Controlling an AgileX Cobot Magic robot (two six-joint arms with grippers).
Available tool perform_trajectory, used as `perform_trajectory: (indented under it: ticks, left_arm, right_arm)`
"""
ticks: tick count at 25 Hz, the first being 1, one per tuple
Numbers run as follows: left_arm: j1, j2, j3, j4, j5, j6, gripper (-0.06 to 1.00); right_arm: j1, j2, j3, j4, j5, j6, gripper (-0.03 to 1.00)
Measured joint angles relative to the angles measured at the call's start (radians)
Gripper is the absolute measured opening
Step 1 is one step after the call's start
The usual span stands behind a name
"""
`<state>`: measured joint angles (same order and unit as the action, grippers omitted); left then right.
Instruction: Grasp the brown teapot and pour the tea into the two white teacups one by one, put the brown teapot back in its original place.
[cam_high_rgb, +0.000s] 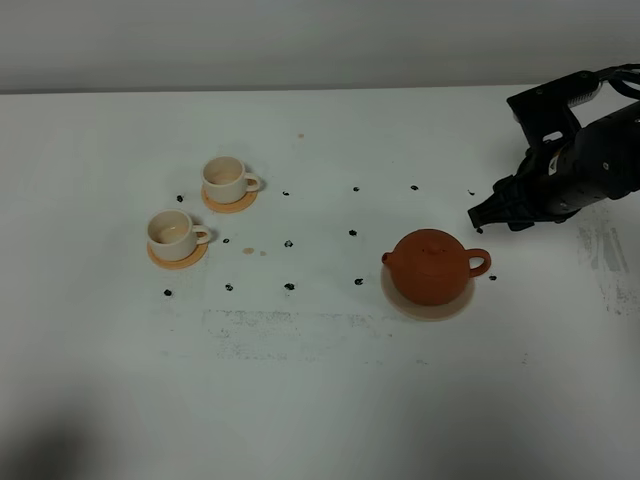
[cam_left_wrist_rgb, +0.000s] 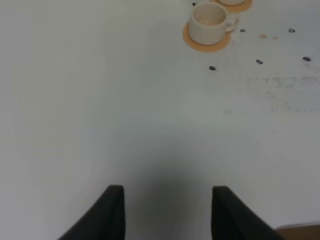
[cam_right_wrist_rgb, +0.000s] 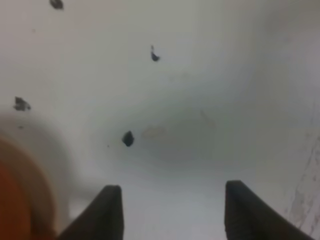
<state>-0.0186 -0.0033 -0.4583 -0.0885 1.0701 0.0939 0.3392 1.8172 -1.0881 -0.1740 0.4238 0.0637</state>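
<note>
The brown teapot (cam_high_rgb: 432, 265) stands upright on the large pale beige coaster (cam_high_rgb: 430, 303), right of the table's middle, its handle toward the right. Its blurred edge shows in the right wrist view (cam_right_wrist_rgb: 12, 200). Two white teacups (cam_high_rgb: 226, 179) (cam_high_rgb: 172, 234) stand on small orange coasters at the left. The nearer cup also shows in the left wrist view (cam_left_wrist_rgb: 209, 22). My right gripper (cam_high_rgb: 483, 215) is open and empty, just above the table behind and right of the teapot's handle; in the right wrist view (cam_right_wrist_rgb: 170, 210) only table lies between its fingers. My left gripper (cam_left_wrist_rgb: 166, 212) is open and empty.
Small black marks (cam_high_rgb: 288, 243) dot the white table around the middle. A scuffed patch (cam_high_rgb: 290, 330) lies in front of them. The table's front edge shows in the left wrist view (cam_left_wrist_rgb: 300, 231).
</note>
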Motion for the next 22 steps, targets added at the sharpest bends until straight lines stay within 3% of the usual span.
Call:
perform_trajectory:
  ticks: [13, 22]
  left_arm:
    - [0.0, 0.0, 0.0, 0.0, 0.0, 0.0, 0.43]
    - [0.0, 0.0, 0.0, 0.0, 0.0, 0.0, 0.43]
  right_arm:
    - [-0.003, 0.057, -0.002, 0.026, -0.011, 0.001, 0.47]
    - [-0.002, 0.057, -0.002, 0.048, 0.036, -0.058, 0.47]
